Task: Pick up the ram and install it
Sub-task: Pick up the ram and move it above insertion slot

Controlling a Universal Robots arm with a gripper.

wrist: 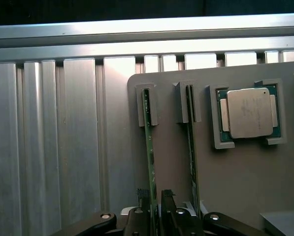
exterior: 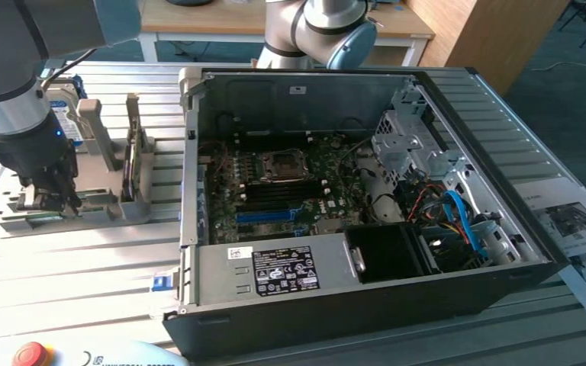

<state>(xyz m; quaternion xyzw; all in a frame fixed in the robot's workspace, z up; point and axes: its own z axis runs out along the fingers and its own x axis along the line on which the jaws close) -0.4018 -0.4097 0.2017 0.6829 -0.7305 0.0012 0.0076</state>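
The ram (wrist: pixel 149 147), a slim green stick, stands on edge in a slotted grey post of the grey fixture plate (wrist: pixel 235 196), and the gripper (wrist: pixel 155 196) is partly open around the middle of it, a dark finger (wrist: pixel 143 201) on each side. A second green stick (wrist: pixel 191 147) stands parallel just beside it in its own post, and beyond that the square silver processor (wrist: pixel 249 112) lies flat in a framed pocket of the same plate. In the exterior view the gripper (exterior: pixel 49 200) hangs straight down over the fixture (exterior: pixel 89 213) at the middle left of the frame, on the slatted metal table (exterior: pixel 69 282). The open computer case (exterior: pixel 426 313) fills the centre and right, its motherboard (exterior: pixel 293 183) exposed, well apart from the gripper.
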